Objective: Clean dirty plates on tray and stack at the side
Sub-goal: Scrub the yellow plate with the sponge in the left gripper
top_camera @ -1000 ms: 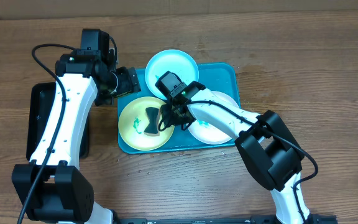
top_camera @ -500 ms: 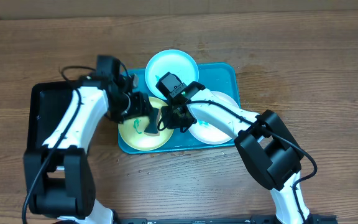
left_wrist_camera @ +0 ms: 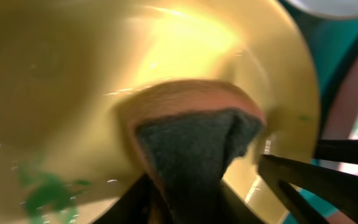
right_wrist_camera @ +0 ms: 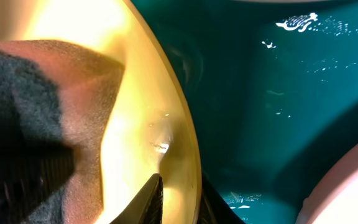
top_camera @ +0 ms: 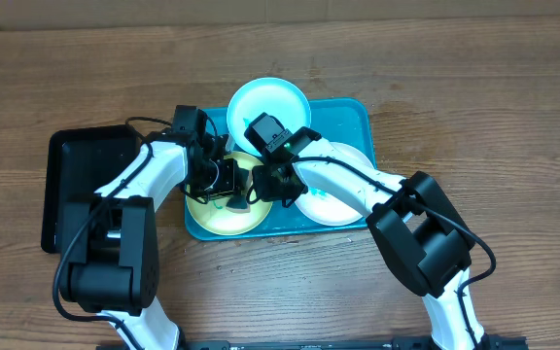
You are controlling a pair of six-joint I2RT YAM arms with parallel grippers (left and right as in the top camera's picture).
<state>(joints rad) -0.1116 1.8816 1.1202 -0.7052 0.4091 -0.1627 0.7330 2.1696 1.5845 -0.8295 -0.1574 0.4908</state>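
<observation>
Yellow-green plate (top_camera: 210, 212) lies at the left end of the turquoise tray (top_camera: 354, 113), its rim pinched by the right gripper (right_wrist_camera: 178, 202). The left gripper (left_wrist_camera: 185, 202) clamps a sponge (left_wrist_camera: 191, 140) against it. Hard scrubbing could pull the rim free or knock the crowded grippers together.

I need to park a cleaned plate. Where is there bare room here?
Bare: the wooden table right of the tray, and the black tray left of the left arm. Crowded: the yellow-green plate, where the left pincer and right pincer meet at the sponge.
</observation>
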